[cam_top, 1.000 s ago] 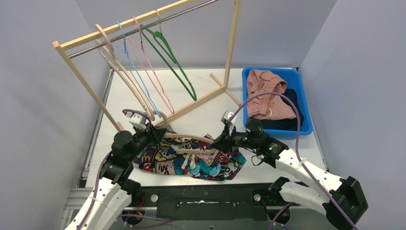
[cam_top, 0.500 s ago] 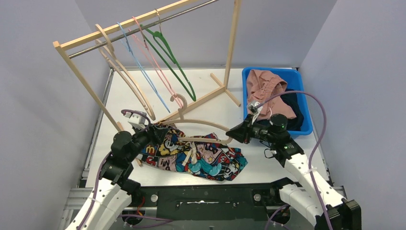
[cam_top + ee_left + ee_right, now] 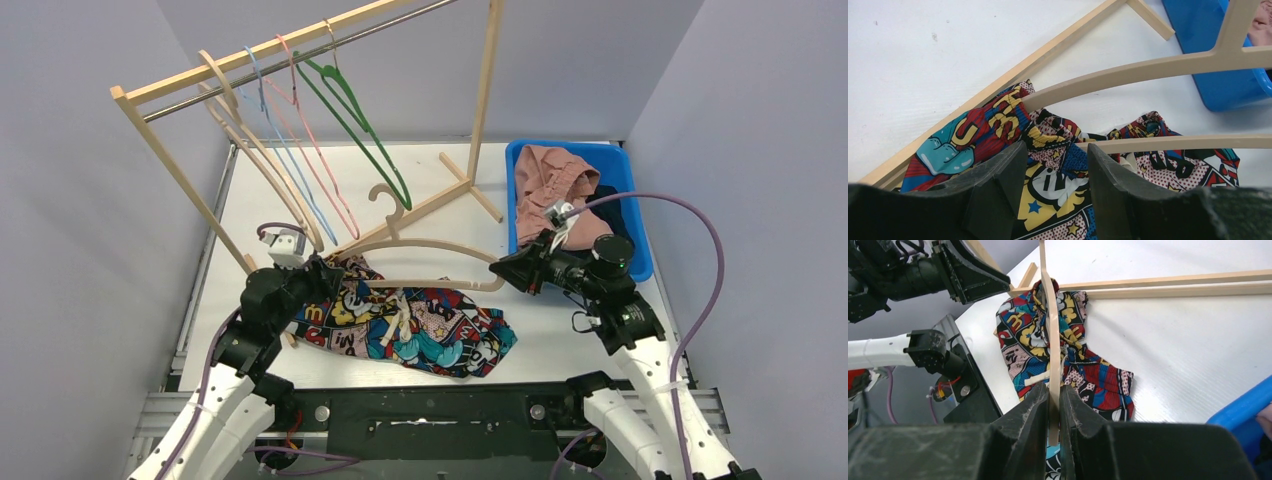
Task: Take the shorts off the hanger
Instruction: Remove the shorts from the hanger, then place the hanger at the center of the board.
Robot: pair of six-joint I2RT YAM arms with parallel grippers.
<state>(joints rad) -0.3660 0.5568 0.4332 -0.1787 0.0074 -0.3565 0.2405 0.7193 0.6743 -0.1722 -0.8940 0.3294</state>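
The comic-print shorts (image 3: 425,328) lie crumpled on the table; they also show in the left wrist view (image 3: 998,117) and the right wrist view (image 3: 1023,335). A beige hanger (image 3: 430,246) is lifted at its right end, and its left end sits in the shorts' waist (image 3: 1148,70). My right gripper (image 3: 497,272) is shut on the hanger's right tip (image 3: 1050,315), with its jaws (image 3: 1054,390) clamped on the thin edge. My left gripper (image 3: 322,272) is open, and its jaws (image 3: 1055,150) stand apart just over the shorts' left part.
A blue bin (image 3: 640,268) at the right holds dusty pink shorts (image 3: 550,180) and dark garments (image 3: 615,215). A wooden rack (image 3: 485,90) spans the back, and its foot (image 3: 420,215) crosses the table. Bare hangers hang from it, one of them green (image 3: 360,130).
My right gripper has moved right and back with the hanger's end, drawing the hanger out across the shorts. The shorts have stayed on the table. My left gripper has barely moved.
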